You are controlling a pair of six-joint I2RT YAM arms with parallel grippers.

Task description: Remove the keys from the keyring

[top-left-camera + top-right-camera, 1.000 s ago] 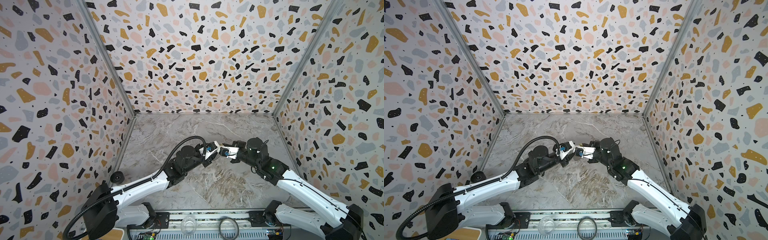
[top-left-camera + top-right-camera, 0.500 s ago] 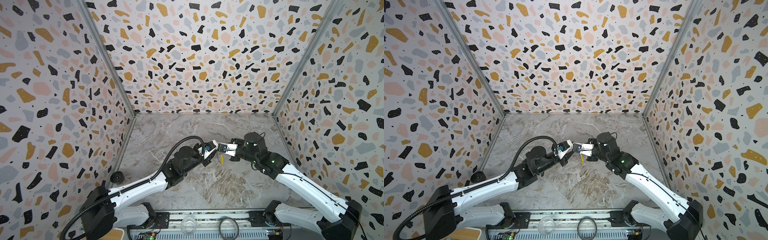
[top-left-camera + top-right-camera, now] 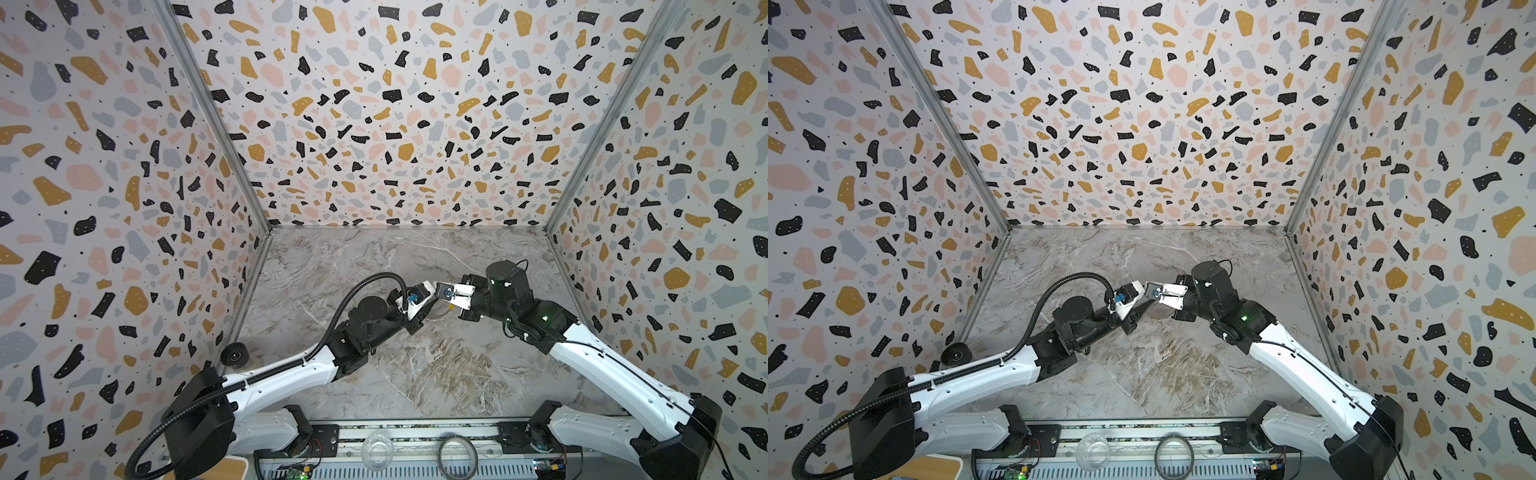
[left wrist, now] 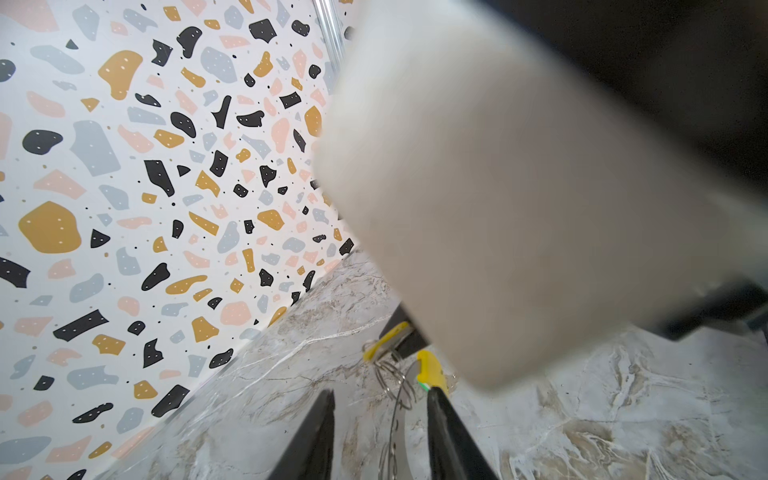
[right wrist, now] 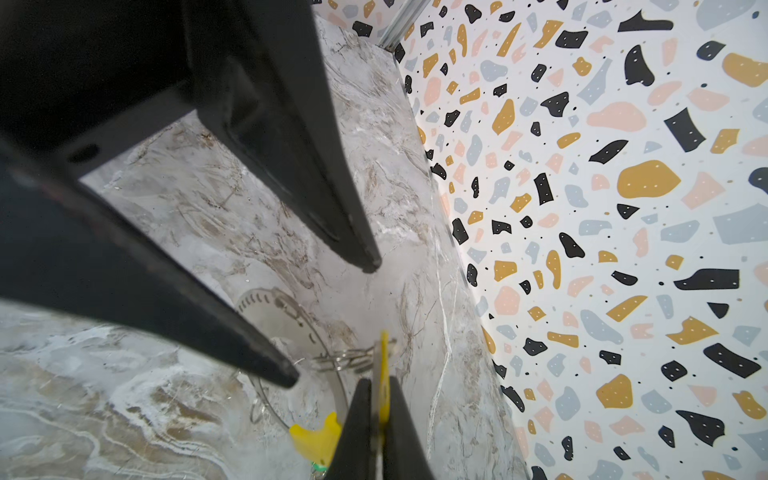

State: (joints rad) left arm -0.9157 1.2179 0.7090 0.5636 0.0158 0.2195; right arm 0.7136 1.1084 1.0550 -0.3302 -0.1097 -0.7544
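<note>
The keyring (image 5: 291, 300), a thin silvery wire loop, hangs low over the marble floor between the two arms. Part of its rim carries a yellow sleeve (image 5: 316, 436), and a bit of green (image 5: 319, 464) shows below the sleeve. My right gripper (image 5: 376, 384) is shut on a key with a yellow tag (image 5: 383, 353), which hangs from small split rings (image 5: 345, 358). My left gripper (image 4: 380, 395) is open, its jaws either side of the keyring wire (image 4: 395, 419), one fingertip beside the sleeve (image 4: 432, 368). In both top views the gripper heads meet mid-floor and hide the keys.
On the front rail lie a darker, thicker ring (image 3: 457, 451) and a clear glass cup (image 3: 377, 451). A black round knob (image 3: 235, 355) sits by the left wall. Terrazzo walls close in the back and both sides.
The right wrist has shifted a little toward the back, with the yellow-tagged key still pinched. The left jaws have narrowed slightly around the wire.
</note>
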